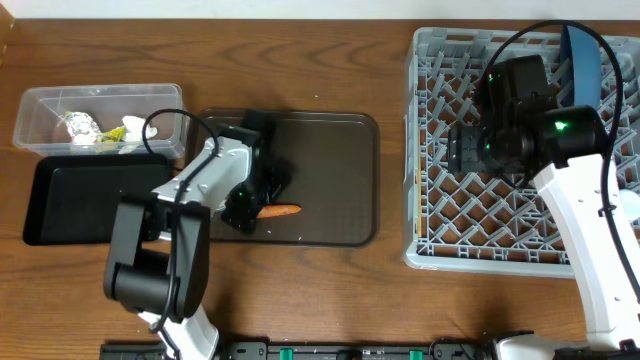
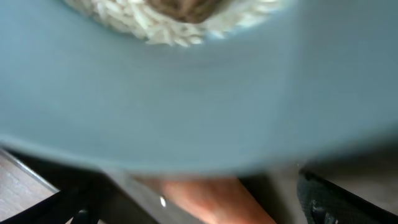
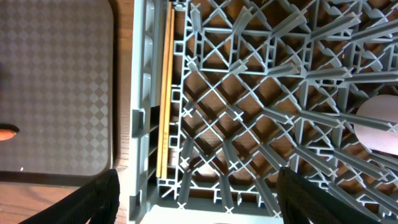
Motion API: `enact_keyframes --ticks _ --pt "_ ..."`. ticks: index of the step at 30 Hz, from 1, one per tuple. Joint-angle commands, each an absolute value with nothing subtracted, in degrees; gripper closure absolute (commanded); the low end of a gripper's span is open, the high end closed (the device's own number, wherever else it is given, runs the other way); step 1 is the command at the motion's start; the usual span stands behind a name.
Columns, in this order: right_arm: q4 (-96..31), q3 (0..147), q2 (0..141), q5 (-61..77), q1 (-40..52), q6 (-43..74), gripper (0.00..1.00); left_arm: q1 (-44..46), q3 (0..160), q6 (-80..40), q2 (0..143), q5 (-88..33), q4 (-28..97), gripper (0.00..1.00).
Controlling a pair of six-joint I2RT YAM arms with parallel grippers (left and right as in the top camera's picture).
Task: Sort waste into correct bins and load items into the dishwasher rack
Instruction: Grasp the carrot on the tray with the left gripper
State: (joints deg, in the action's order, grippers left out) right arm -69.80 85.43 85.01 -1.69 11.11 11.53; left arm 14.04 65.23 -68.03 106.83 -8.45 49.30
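Observation:
An orange carrot point(image 1: 281, 211) lies on the dark brown serving tray point(image 1: 340, 150). My left gripper point(image 1: 245, 205) is down on its left end, open, and the carrot point(image 2: 214, 199) shows blurred between the dark fingers point(image 2: 339, 199). Just beyond, a blue dish point(image 2: 199, 106) with white rice point(image 2: 149, 25) and a brown lump point(image 2: 186, 7) fills the left wrist view. My right gripper point(image 3: 205, 211) hangs open and empty over the grey dishwasher rack point(image 1: 440, 250). Wooden chopsticks point(image 3: 165, 87) lie along the rack's wall. A pinkish cup point(image 3: 379, 121) and the blue plate point(image 1: 580, 45) stand in the rack.
The clear tub point(image 1: 40, 105) at the back left holds crumpled wrappers point(image 1: 82, 127) and tissue. The shallow black tray point(image 1: 80, 200) sits in front of it, next to my left arm. Bare wooden table separates the serving tray from the rack.

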Motion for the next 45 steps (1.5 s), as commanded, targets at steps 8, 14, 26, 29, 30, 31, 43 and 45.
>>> enact_keyframes --ticks 8,14,26,29,30,31,43,45 --pt "-70.15 85.32 84.82 -1.96 10.85 11.07 0.24 14.22 63.66 -64.51 109.3 -5.74 49.67 0.27" --pt "-70.19 85.32 84.82 -2.94 10.83 11.05 0.24 14.15 63.66 -61.45 109.27 -5.72 52.95 0.32" --pt "-70.5 85.32 84.82 -3.66 10.83 11.07 0.26 14.17 63.66 -61.25 109.27 -2.0 56.4 0.61" --pt "-70.57 85.32 84.82 -3.66 10.83 11.07 0.27 14.17 63.66 -61.08 109.3 -1.08 56.49 0.61" --pt "-70.57 85.32 84.82 -3.66 10.83 11.07 0.26 14.17 63.66 -61.06 109.27 -0.64 56.51 0.61" --pt "-70.57 85.32 84.82 -3.64 10.83 11.07 0.27 14.17 63.66 -60.77 109.27 -0.36 56.53 0.61" --pt "-70.98 85.32 84.82 -3.88 10.83 11.07 0.27 14.17 63.66 -56.53 106.34 2.22 56.73 0.77" --pt "-71.0 85.32 84.82 -4.23 10.83 11.07 0.27 14.17 63.66 -55.79 104.64 2.22 56.82 0.79"
